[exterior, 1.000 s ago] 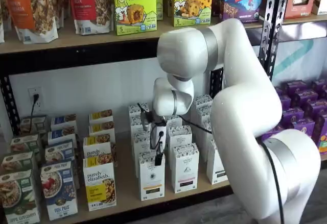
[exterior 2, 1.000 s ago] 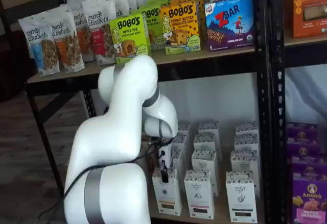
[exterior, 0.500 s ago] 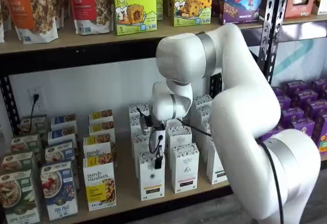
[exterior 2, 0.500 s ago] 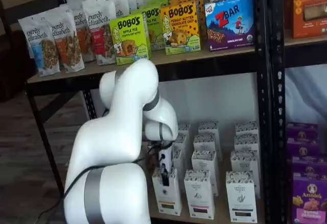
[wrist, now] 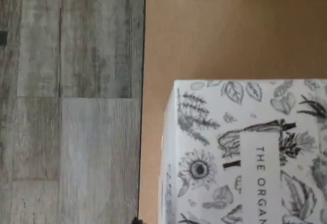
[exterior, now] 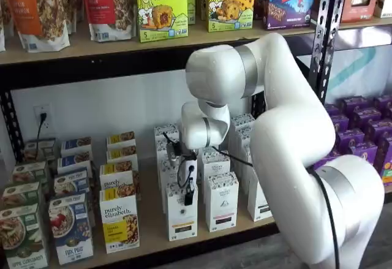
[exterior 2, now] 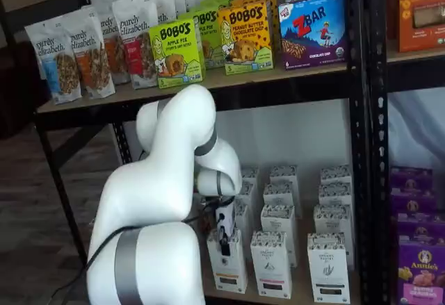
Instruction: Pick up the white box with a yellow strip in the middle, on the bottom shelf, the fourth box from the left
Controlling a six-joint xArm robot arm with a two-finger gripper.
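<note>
Black fingers of the end effector (exterior: 189, 197) are seen in both shelf views, lowered onto the top of the white box (exterior: 182, 215) at the front of the bottom shelf (exterior: 153, 220). No gap between the fingers can be made out, so whether the end effector (exterior 2: 224, 244) is released or clenched cannot be told. The white box (exterior 2: 227, 262) is stood upright at the shelf's front edge, with a yellow mark on its face. In the wrist view, the leaf-printed box top (wrist: 245, 152) is shown on the tan shelf board (wrist: 230, 35), beside grey plank flooring (wrist: 66, 101). A matching white carton (exterior: 222, 200) is placed just beside the box.
</note>
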